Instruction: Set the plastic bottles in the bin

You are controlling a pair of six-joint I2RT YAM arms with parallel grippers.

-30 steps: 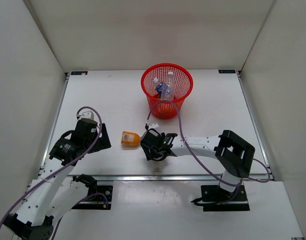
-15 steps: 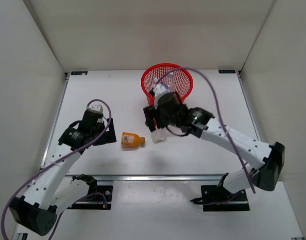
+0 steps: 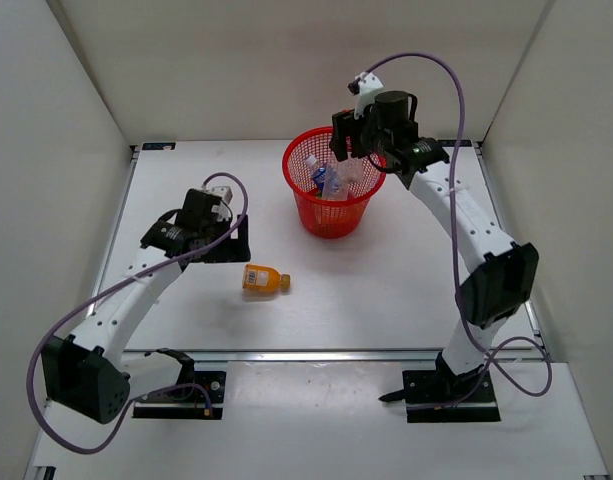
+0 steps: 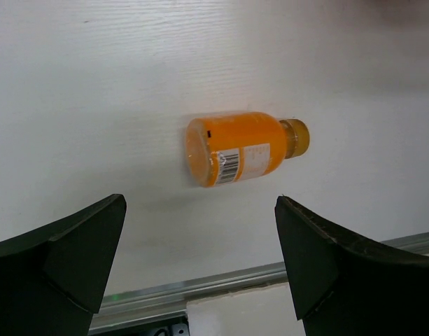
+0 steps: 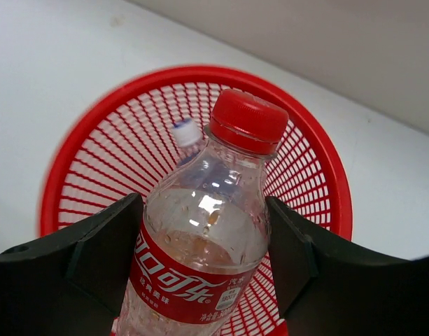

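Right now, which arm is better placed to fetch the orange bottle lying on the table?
Left. The left gripper, open, hangs close to the orange bottle; the right gripper is far off over the bin, shut on a cola bottle.

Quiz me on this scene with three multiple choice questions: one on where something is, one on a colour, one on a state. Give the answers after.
1. The orange bottle is:
A. inside the bin
B. on the table, outside the bin
C. held in the left gripper

2. The cap of the cola bottle held by the right gripper is:
A. white
B. green
C. red

3. The left gripper is:
A. open and empty
B. shut on the orange bottle
C. shut on the cola bottle

Answers:
1. B, since it lies on its side on the bare table surface.
2. C, since the right wrist view shows a red cap above the bin.
3. A, since its fingers stand wide apart with nothing between them.
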